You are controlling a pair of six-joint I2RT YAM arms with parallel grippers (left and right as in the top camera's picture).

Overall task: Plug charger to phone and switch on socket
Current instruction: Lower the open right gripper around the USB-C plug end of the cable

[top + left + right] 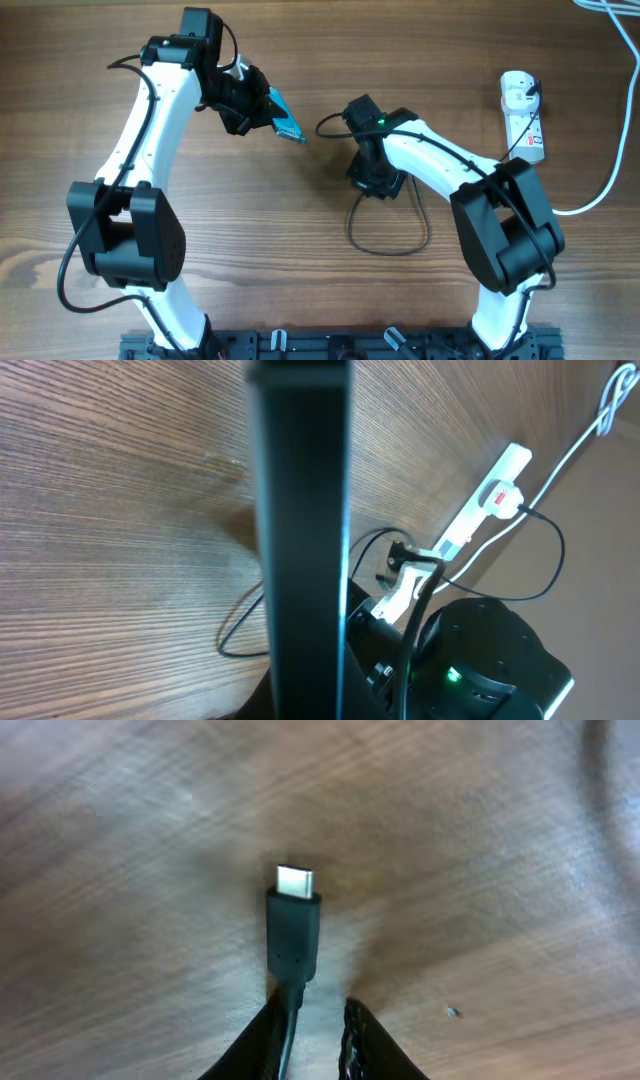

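Above the middle of the desk the left gripper clamped the phone, the right gripper pinched the charger, and the socket lay by the far right corner.

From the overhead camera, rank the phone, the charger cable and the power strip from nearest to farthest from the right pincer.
1. Charger cable: tip held in the right pincer, loop lying just beneath.
2. Phone: to its left, in the left pincer.
3. Power strip: far right, near the table edge.
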